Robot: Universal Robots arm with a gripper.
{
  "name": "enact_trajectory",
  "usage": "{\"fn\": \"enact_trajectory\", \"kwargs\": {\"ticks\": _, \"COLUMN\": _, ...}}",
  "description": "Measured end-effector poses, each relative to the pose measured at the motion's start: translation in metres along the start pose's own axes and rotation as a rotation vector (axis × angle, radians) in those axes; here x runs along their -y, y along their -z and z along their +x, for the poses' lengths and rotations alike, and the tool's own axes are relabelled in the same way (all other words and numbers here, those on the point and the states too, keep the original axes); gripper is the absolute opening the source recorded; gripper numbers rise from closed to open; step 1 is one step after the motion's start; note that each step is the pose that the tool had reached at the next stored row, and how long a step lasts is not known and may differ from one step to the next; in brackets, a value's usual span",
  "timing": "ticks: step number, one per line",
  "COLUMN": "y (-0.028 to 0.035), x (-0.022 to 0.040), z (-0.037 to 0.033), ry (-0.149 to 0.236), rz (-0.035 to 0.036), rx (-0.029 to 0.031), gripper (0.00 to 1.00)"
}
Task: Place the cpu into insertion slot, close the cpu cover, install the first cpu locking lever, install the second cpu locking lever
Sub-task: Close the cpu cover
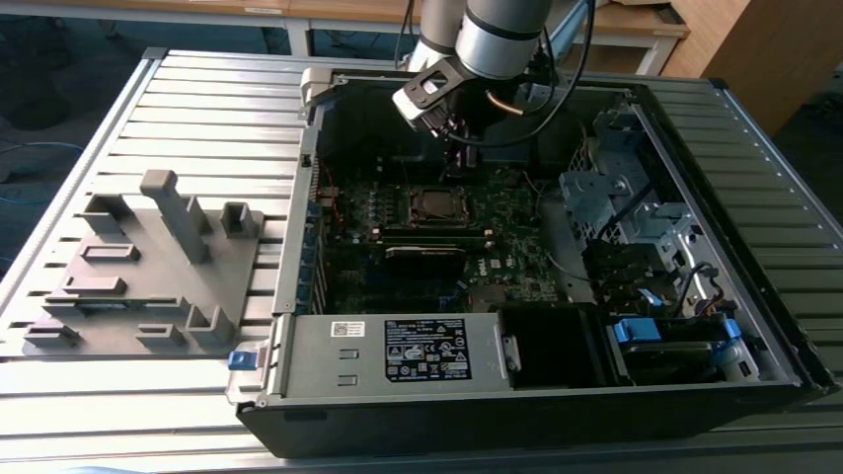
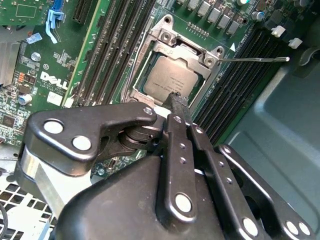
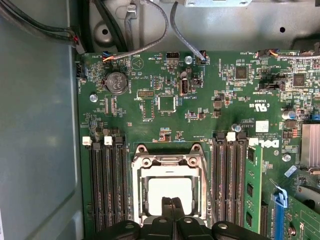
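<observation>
Inside an open black computer case, the dull silver square cpu sits in the dark, metal-rimmed insertion slot, and the shiny windowed cpu cover appears to be down over it. The black gripper, pinched together and empty, hangs close over the chip's edge. The lever step seems to be in hand: a thin silver wire lever juts out free and calls for a careful press down.

Camera layout: one raised overview, two close wrist cameras
The exterior view looks steeply down over the whole open computer case; both wrist views look along the gripper at the motherboard from close range, sharing the cpu cover
</observation>
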State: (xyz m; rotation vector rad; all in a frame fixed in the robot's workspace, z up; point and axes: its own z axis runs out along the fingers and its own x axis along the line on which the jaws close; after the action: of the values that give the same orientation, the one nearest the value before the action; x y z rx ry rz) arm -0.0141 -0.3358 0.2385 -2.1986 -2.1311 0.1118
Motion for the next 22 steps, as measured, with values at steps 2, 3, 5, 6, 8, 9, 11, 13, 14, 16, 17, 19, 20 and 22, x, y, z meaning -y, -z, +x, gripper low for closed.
{"fn": "enact_trajectory", "kwargs": {"ticks": 2, "y": 0.0, "x": 0.0, "z": 0.0, "ry": 0.0, "rz": 0.0004, "rx": -0.0001, "gripper": 0.11}}
{"fn": "enact_trajectory", "kwargs": {"ticks": 3, "y": 0.0, "x": 0.0, "z": 0.0, "ry": 0.0, "rz": 0.0005, "rx": -0.0001, "gripper": 0.11}}
{"fn": "enact_trajectory", "kwargs": {"ticks": 5, "y": -0.0001, "x": 0.0001, "z": 0.0, "ry": 0.0, "rz": -0.0002, "rx": -0.0001, "gripper": 0.11}}
{"fn": "enact_trajectory", "kwargs": {"ticks": 6, "y": -0.0002, "x": 0.0003, "z": 0.0, "ry": 0.001, "rz": -0.0017, "rx": -0.0002, "gripper": 0.11}}
{"fn": "enact_trajectory", "kwargs": {"ticks": 8, "y": -0.0006, "x": 0.0006, "z": 0.0, "ry": 0.002, "rz": -0.0076, "rx": -0.0002, "gripper": 0.11}}
{"fn": "enact_trajectory", "kwargs": {"ticks": 9, "y": -0.0009, "x": 0.0008, "z": 0.0, "ry": 0.003, "rz": -0.0126, "rx": -0.0003, "gripper": 0.11}}
{"fn": "enact_trajectory", "kwargs": {"ticks": 11, "y": -0.0015, "x": 0.0013, "z": 0.0, "ry": 0.005, "rz": -0.0232, "rx": -0.0003, "gripper": 0.11}}
{"fn": "enact_trajectory", "kwargs": {"ticks": 13, "y": -0.0019, "x": 0.0015, "z": 0.0, "ry": 0.007, "rz": -0.0296, "rx": -0.0004, "gripper": 0.11}}
{"fn": "enact_trajectory", "kwargs": {"ticks": 14, "y": -0.002, "x": 0.0016, "z": -0.0001, "ry": 0.008, "rz": -0.0325, "rx": -0.0004, "gripper": 0.11}}
{"fn": "enact_trajectory", "kwargs": {"ticks": 16, "y": -0.0023, "x": 0.0018, "z": -0.0001, "ry": 0.011, "rz": -0.0387, "rx": -0.0004, "gripper": 0.11}}
{"fn": "enact_trajectory", "kwargs": {"ticks": 17, "y": -0.0024, "x": 0.0019, "z": -0.0001, "ry": 0.013, "rz": -0.0422, "rx": -0.0003, "gripper": 0.11}}
{"fn": "enact_trajectory", "kwargs": {"ticks": 19, "y": -0.0027, "x": 0.002, "z": -0.0001, "ry": 0.017, "rz": -0.0511, "rx": -0.0003, "gripper": 0.11}}
{"fn": "enact_trajectory", "kwargs": {"ticks": 20, "y": -0.0028, "x": 0.0022, "z": -0.0001, "ry": 0.019, "rz": -0.0555, "rx": -0.0002, "gripper": 0.11}}
{"fn": "enact_trajectory", "kwargs": {"ticks": 22, "y": -0.0029, "x": 0.0024, "z": -0.0002, "ry": 0.02, "rz": -0.0599, "rx": -0.0002, "gripper": 0.11}}
